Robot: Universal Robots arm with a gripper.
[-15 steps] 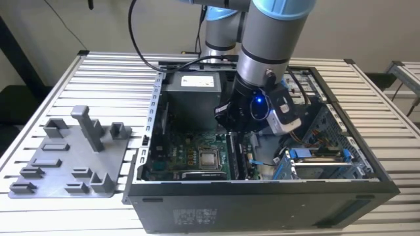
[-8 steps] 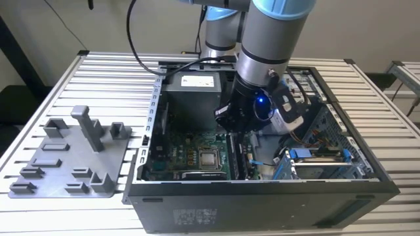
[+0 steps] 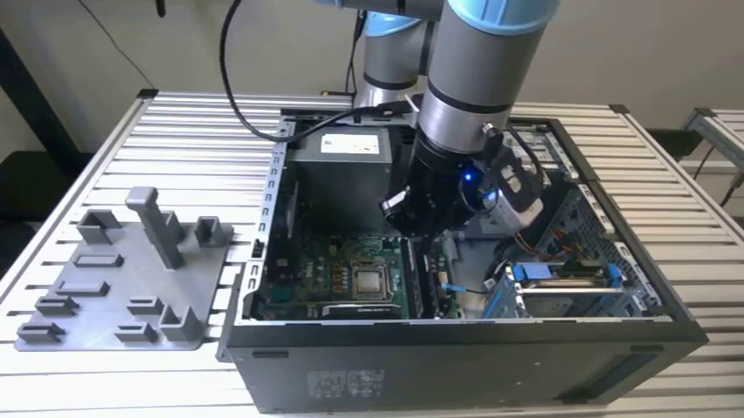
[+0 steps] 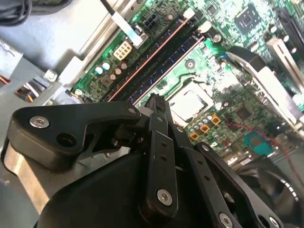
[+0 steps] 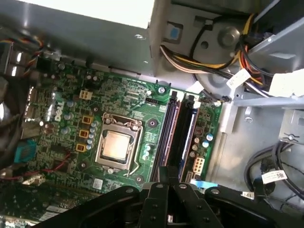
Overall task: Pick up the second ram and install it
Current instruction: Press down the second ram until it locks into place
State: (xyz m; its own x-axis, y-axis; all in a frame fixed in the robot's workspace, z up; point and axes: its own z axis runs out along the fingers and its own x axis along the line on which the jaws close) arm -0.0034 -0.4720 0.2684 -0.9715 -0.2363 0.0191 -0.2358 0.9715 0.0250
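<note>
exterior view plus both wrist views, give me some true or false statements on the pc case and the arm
1. The gripper is inside the open computer case, above the motherboard. True.
2. The grey fixture sits inside the case. False: it lies on the slatted table, at the exterior view's left of the case.
3. The processor socket lies beside the memory slots. True.
4. The motherboard is red. False: it is green.

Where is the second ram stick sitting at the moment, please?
The second ram stands on edge in the motherboard slots, between the processor socket and the case's grey wall, just ahead of the gripper; in the exterior view it lies under the arm.
</note>
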